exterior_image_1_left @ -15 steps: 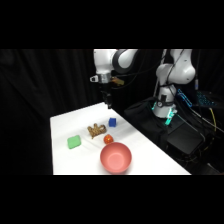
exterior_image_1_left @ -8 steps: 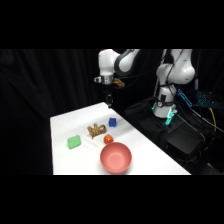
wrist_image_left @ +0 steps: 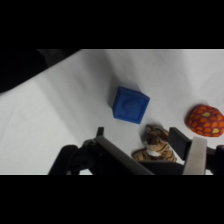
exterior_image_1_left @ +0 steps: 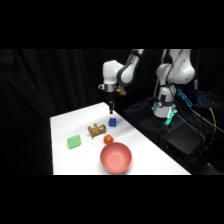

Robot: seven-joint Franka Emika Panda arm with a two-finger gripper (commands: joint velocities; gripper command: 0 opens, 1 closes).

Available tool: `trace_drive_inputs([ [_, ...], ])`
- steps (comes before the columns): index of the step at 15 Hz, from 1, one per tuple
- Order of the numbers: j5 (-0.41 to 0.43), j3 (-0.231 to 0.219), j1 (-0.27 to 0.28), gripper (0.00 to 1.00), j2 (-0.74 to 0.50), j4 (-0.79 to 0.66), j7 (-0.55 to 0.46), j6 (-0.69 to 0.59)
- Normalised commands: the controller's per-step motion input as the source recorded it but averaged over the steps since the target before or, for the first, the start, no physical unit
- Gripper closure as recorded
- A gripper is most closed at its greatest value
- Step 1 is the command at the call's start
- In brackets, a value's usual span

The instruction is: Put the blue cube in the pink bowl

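Blue cube (exterior_image_1_left: 112, 121) sits on the white bench (exterior_image_1_left: 150, 155), the pincer (exterior_image_1_left: 110, 108) hanging just above it, and the pink bowl (exterior_image_1_left: 115, 157) nearby holds nothing. From the wrist, the cube (wrist_image_left: 130, 104) lies free ahead of the spread, unloaded fingers (wrist_image_left: 196, 155).

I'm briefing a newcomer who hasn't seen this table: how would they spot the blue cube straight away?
Start at the pink bowl, the biggest item, at the white table's near edge. Beyond it lie a small red-orange ball and a tan toy tiger; the blue cube sits just past them, below the claw. It is the only deep-blue, boxy piece; the green block is flat.
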Motion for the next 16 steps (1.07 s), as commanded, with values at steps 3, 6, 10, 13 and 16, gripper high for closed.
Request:
trace_drive_inputs([
  [3, 0.369, 0.096, -0.027, 0.0, 0.27, 0.02, -0.05, 0.36],
  [6, 0.36, 0.173, -0.072, 0.0, 0.22, 0.02, -0.08, 0.34],
  [10, 0.28, 0.145, -0.017, 0.0, 0.21, 0.01, -0.05, 0.35],
  [13, 0.124, 0.065, 0.002, 0.0, 0.25, 0.05, 0.04, 0.34],
  [16, 0.046, -0.011, 0.033, 0.0, 0.24, 0.08, 0.09, 0.33],
])
